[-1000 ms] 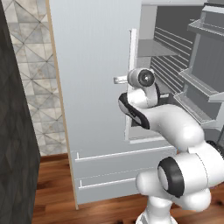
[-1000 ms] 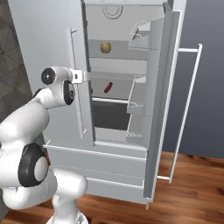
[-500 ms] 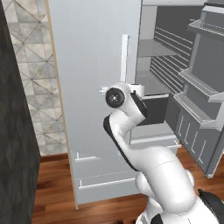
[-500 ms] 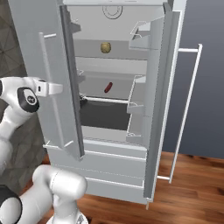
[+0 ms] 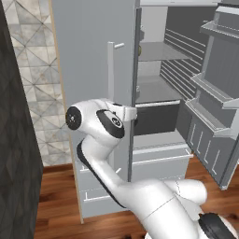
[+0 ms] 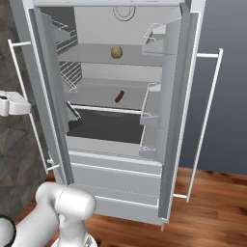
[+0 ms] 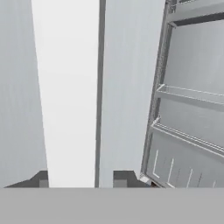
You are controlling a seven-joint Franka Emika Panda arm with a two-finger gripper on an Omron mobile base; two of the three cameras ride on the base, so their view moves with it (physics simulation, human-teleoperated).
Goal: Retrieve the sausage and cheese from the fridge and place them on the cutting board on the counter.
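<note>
Pincer: we see the gripper (image 7: 79, 178) with a finger on each side of the white bar handle (image 7: 70, 92) of the left door (image 5: 88, 70), open around it.
Fridge: fridge (image 6: 125, 144) has both doors swung open, cavity to the pincer's right.
Contents: in the right base view we spot a dark red sausage (image 6: 119, 96) on the middle shelf and a round yellowish cheese (image 6: 116, 52) on the shelf above, both right of the pincer, well apart from it.
Left base view: we get the arm at the handle; shelves are partly hidden from here.
Hand view: we see door racks (image 7: 188, 113) right of the pincer.
Drawers: two base drawers (image 6: 116, 178), closed.
</note>
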